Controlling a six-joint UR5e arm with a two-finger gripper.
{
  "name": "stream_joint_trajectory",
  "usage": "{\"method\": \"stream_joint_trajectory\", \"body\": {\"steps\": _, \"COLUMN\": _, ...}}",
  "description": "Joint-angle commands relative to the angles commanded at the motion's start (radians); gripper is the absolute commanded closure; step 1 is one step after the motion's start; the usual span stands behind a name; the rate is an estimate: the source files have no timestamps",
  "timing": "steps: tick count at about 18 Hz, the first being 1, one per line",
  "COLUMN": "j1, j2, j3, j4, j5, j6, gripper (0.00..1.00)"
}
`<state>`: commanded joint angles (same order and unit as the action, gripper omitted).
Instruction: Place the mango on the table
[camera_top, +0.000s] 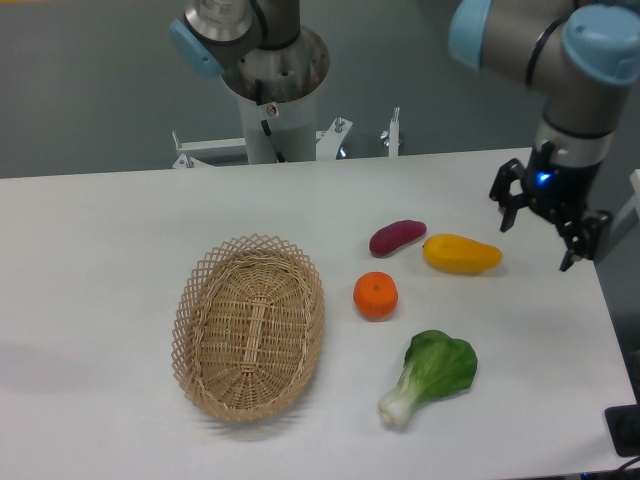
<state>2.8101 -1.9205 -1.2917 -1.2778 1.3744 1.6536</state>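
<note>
Mango (461, 254): laid flat on the bench (120, 250), below and left of the hand (547, 228), which is raised, spread open and holding nothing; retreat judged best made straight upward, fruit left undisturbed.

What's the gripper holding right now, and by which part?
Nothing. The gripper is open and lifted clear to the right of the mango, which lies on the table.
</note>
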Motion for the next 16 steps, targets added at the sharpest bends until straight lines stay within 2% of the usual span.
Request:
{"method": "stream_joint_trajectory", "body": {"steps": 4, "j1": 0.035, "j2": 0.002, "j3": 0.015, "j4": -0.046, "j5": -0.006, "j6": 0.024, "gripper": 0.00}}
{"method": "stream_joint_trajectory", "body": {"steps": 10, "j1": 0.089, "j2": 0.014, "j3": 0.011, "j4": -0.104, "j5": -0.009, "j6": 0.149, "gripper": 0.00}}
{"method": "stream_joint_trajectory", "body": {"steps": 12, "j1": 0.103, "j2": 0.014, "j3": 0.008, "j4": -0.112, "j5": -0.009, "j6": 0.193, "gripper": 0.00}}
{"method": "stream_joint_trajectory", "body": {"steps": 16, "j1": 0.109, "j2": 0.015, "j3": 0.002, "j4": -0.115, "j5": -0.009, "j6": 0.196, "gripper": 0.00}}
